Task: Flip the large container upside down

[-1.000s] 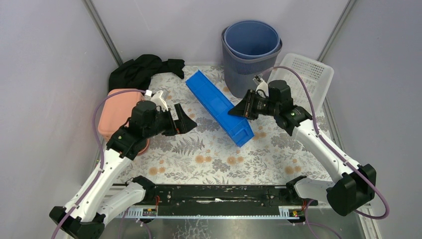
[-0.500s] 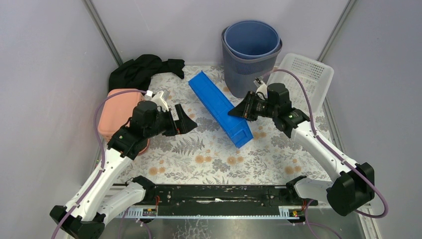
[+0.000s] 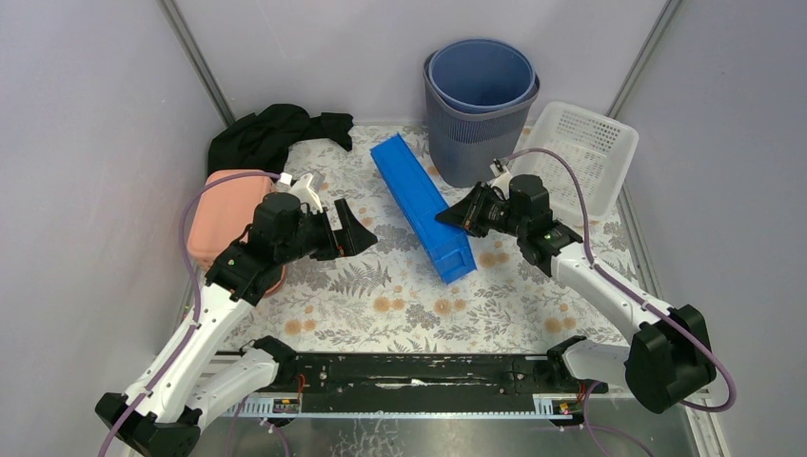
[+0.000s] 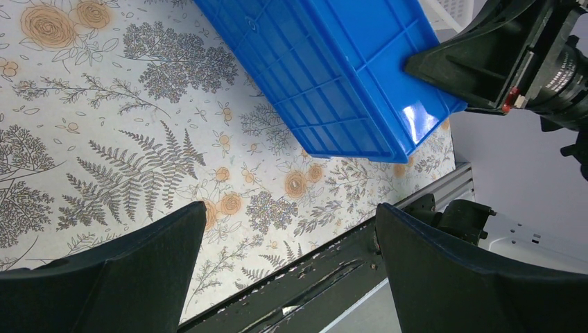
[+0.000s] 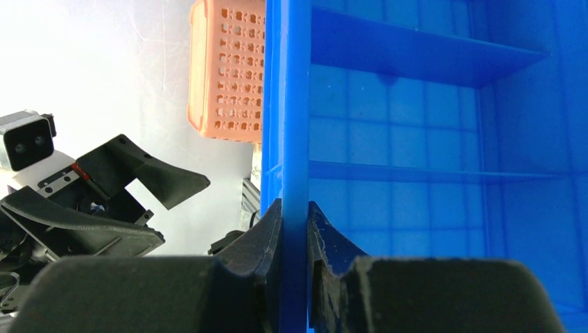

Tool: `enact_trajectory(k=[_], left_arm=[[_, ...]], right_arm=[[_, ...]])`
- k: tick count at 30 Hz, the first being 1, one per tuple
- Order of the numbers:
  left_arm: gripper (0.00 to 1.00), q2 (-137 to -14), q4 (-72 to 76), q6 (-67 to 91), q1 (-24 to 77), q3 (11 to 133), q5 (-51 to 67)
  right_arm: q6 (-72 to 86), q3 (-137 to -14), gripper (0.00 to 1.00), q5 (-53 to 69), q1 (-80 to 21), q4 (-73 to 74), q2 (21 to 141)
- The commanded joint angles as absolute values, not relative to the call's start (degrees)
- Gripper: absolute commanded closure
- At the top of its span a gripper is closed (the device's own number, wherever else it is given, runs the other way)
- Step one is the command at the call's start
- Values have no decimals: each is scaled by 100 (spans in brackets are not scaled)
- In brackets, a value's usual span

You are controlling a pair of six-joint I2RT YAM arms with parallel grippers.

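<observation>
The large container [image 3: 422, 206], a long blue bin, lies slantwise across the middle of the counter [image 3: 381, 286], running from 11 o'clock down to 5 o'clock. It is tipped up onto one long wall. Its ribbed underside [image 4: 333, 69] faces 9 o'clock, and its open, partitioned inside faces 3 o'clock, toward the right arm.

The right fingers [image 3: 457, 213] pinch the raised long wall near its 5 o'clock end, and the wrist view shows the thin blue edge clamped between them. The left fingers [image 3: 363, 235] are spread wide and hold nothing. They hang at 9 o'clock of the bin, near it but apart.

The flip looks about half done, with the bin on edge at the tipping point. The next move likely calls for carrying the gripped wall over toward 3 o'clock until the opening meets the counter, then letting go. The spread left fingers may have to steady the underside as it comes down.
</observation>
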State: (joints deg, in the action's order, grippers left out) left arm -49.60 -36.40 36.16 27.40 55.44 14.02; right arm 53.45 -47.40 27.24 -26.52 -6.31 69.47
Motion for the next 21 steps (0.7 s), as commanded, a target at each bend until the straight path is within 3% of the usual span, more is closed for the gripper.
enact_trajectory(k=[1,21], left_arm=[[0,-4933,-3393,3598,2780,5503,1354],[0,-5000,-3367,3586,2777,5489,1358]], right_arm=[[5762,-4606,100,2548,-2731,-2199,6662],[6524,-3629,100,1302,-3035,-3453,6579]])
